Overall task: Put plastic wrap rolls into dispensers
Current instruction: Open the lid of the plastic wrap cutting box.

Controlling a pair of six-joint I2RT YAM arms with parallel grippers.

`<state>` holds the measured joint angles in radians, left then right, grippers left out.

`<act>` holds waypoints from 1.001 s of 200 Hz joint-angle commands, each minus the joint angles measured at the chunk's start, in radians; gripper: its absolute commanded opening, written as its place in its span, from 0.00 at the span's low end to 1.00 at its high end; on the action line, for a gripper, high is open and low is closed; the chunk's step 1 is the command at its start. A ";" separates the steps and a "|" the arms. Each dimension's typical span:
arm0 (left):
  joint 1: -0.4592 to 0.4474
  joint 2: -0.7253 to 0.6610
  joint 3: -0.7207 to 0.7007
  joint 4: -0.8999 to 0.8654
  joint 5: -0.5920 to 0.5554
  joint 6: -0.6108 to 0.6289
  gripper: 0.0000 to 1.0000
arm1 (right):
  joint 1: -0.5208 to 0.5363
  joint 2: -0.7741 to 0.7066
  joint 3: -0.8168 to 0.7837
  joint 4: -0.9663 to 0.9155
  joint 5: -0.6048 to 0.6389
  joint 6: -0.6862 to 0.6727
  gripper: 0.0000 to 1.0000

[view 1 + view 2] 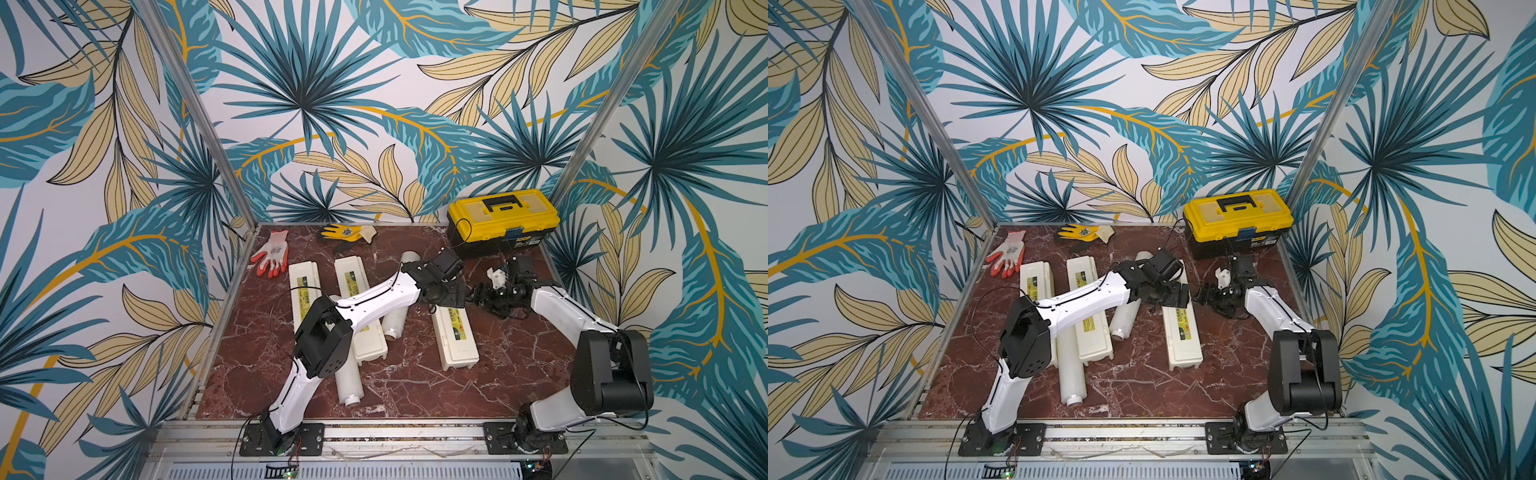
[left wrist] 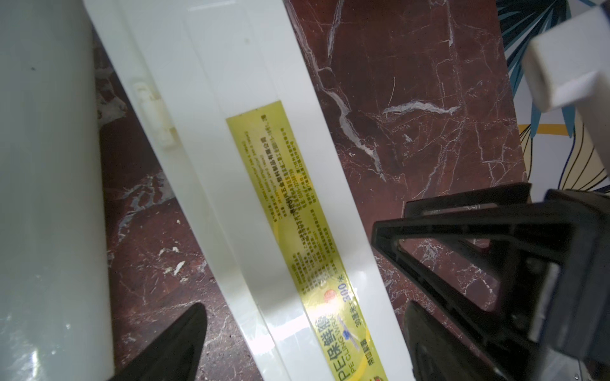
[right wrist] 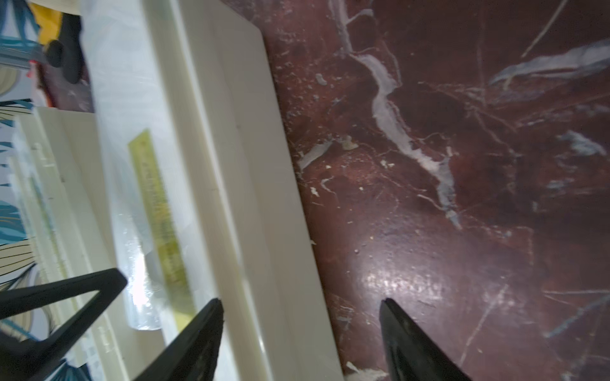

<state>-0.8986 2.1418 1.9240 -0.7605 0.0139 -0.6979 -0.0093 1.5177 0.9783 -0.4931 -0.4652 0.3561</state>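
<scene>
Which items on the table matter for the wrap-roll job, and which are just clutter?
Job: left dispenser, middle dispenser, right dispenser, front roll, centre roll.
Clutter: orange-and-white glove, yellow glove, yellow-and-black toolbox.

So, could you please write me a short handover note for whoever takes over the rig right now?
The left gripper is open and empty, over the right dispenser at its far end. The right gripper is open and empty at that box's edge.
All three lids are down, also on the middle dispenser and the left dispenser.
The near roll lies on the table between left and middle, the far roll between middle and right. No third roll shows.
Done: nothing confirmable. Left: open lids, load rolls.
</scene>
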 commanded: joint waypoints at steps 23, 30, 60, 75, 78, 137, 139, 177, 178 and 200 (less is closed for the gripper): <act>-0.005 0.008 0.007 -0.035 -0.057 -0.025 0.95 | 0.009 -0.049 -0.058 0.059 -0.121 0.044 0.75; -0.005 0.007 0.007 -0.035 -0.066 -0.030 0.95 | 0.010 -0.051 -0.066 0.059 -0.122 0.046 0.75; -0.006 0.003 0.028 -0.048 -0.107 -0.058 0.95 | 0.005 -0.074 -0.065 -0.005 0.001 0.038 0.76; -0.011 0.012 0.065 -0.085 -0.132 -0.081 0.96 | -0.014 -0.109 -0.063 -0.025 0.092 0.050 0.79; -0.012 0.014 0.073 -0.092 -0.136 -0.084 0.95 | -0.018 -0.116 -0.063 -0.029 0.111 0.054 0.80; -0.070 0.108 0.211 -0.174 -0.207 -0.158 0.95 | -0.026 -0.093 -0.104 -0.108 0.222 0.089 0.81; -0.072 0.110 0.214 -0.175 -0.209 -0.159 0.96 | -0.026 -0.093 -0.115 -0.100 0.216 0.093 0.81; -0.089 0.142 0.255 -0.209 -0.221 -0.170 0.96 | 0.024 -0.117 -0.254 -0.007 0.130 0.154 0.76; -0.090 0.142 0.254 -0.209 -0.222 -0.170 0.95 | 0.024 -0.119 -0.258 -0.004 0.128 0.156 0.76; -0.095 0.144 0.254 -0.219 -0.239 -0.170 0.96 | 0.046 -0.164 -0.327 0.056 0.070 0.205 0.73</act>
<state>-0.9928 2.2795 2.1227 -0.9421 -0.1841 -0.8543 0.0151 1.4052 0.7124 -0.5106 -0.3199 0.4942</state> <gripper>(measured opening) 0.955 0.746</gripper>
